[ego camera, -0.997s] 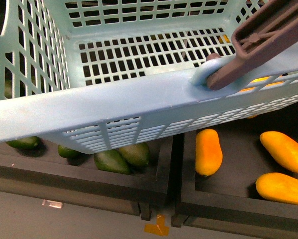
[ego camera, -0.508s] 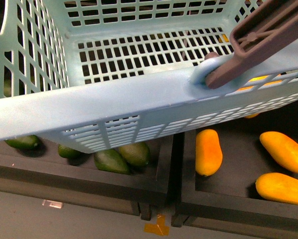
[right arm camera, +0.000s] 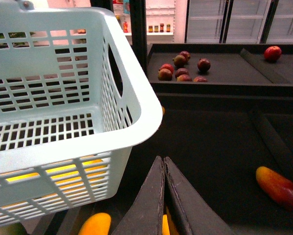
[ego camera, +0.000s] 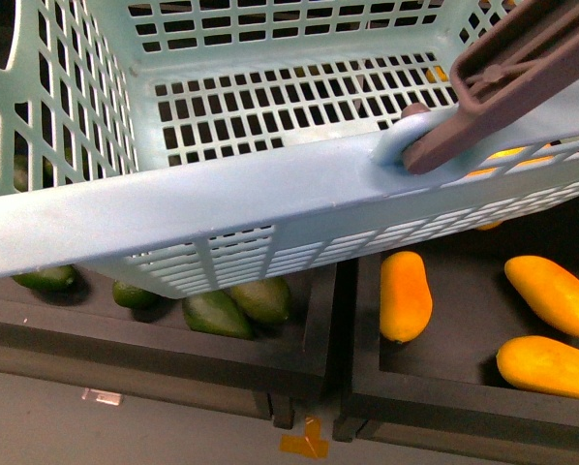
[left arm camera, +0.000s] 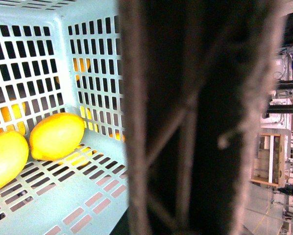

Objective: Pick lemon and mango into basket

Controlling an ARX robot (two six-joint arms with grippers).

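Front view: basket point(ego camera: 222, 208) fills 9 to 3 o'clock, lifted off the tabletop and tilted, near rim low, one brown handle point(ego camera: 493, 82) up at 2 o'clock. No tool in this view.

Left wrist view: handle point(left arm camera: 195, 117) sits huge and blurred right against the lens. The left tool is probably on it, but its fingers aren't distinguishable, so I can't tell whether they are closed. The lemon point(left arm camera: 57, 135) lies on the basket floor in a corner. A second yellow fruit point(left arm camera: 4, 159) touches it and is cut off by the frame edge. It's likely the mango, not certain.

Right wrist view: right tool point(right arm camera: 164, 196) has fingers pressed together with nothing between them. It hangs just beside the basket point(right arm camera: 78, 122), over the dark trays.

Risks (judgement):
- Basket seems to hang from one handle at a slant, so the fruit could roll to the low side and shift the load.
- If the handle grip is shallow, the handle could slip and drop the basket onto the trays.
- The low rim is near the tray fruit, and a swing could knock some of it.
- Right tool is near the basket wall and could bump it.

Counts:
- Basket: 1.
- Handles seen: 1.
- Yellow fruits inside: 2.
- Front view, 4 to 5 o'clock tray: 3 loose mangoes point(ego camera: 406, 295), plus orange glimpsed through the slots.
- Front view, 7 o'clock tray: 4 dark green fruits point(ego camera: 217, 315) visible, maybe more hidden under the basket.
- Right wrist view: about 7 dark red fruits point(right arm camera: 182, 68) in one far tray, 1 red fruit point(right arm camera: 273, 52) alone, 1 red-yellow fruit point(right arm camera: 279, 187).
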